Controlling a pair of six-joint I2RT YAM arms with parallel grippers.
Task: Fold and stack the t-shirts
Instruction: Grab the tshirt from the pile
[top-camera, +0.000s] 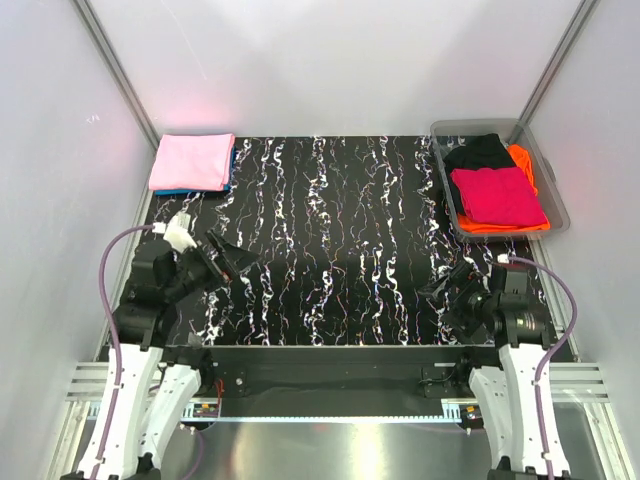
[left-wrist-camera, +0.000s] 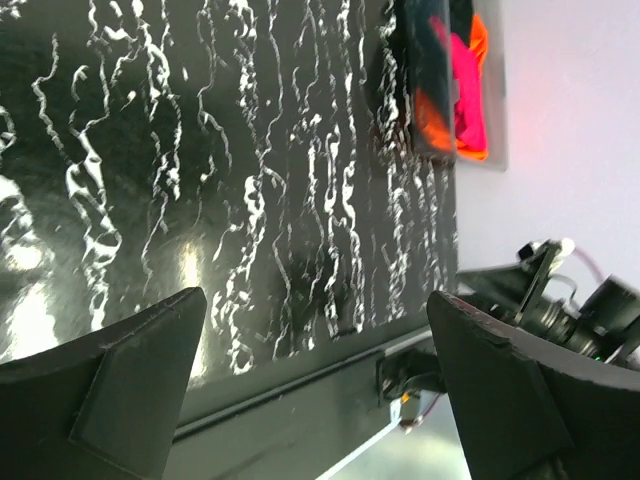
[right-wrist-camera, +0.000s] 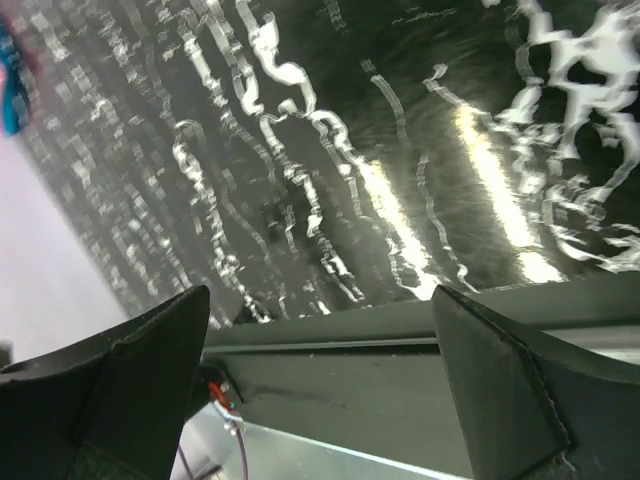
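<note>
White-walled enclosure, black marbled worktop (top-camera: 340, 230). A folded light pink t-shirt (top-camera: 192, 160) lay on a blue t-shirt (top-camera: 180, 191) at the far left corner: two judged done. The crimson-red t-shirt (top-camera: 497, 195) lay uppermost in the clear plastic bin (top-camera: 560, 205) at far right, over the black t-shirt (top-camera: 480, 152) and bright orange t-shirt (top-camera: 522, 158): three judged left to fold. Left pincer (left-wrist-camera: 318, 305) and right pincer (right-wrist-camera: 320, 295) stood fully spread, holding nothing, near the worktop's near edge.

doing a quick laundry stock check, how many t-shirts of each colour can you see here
light pink t-shirt: 1
blue t-shirt: 1
black t-shirt: 1
bright orange t-shirt: 1
crimson-red t-shirt: 1
total: 5
</note>
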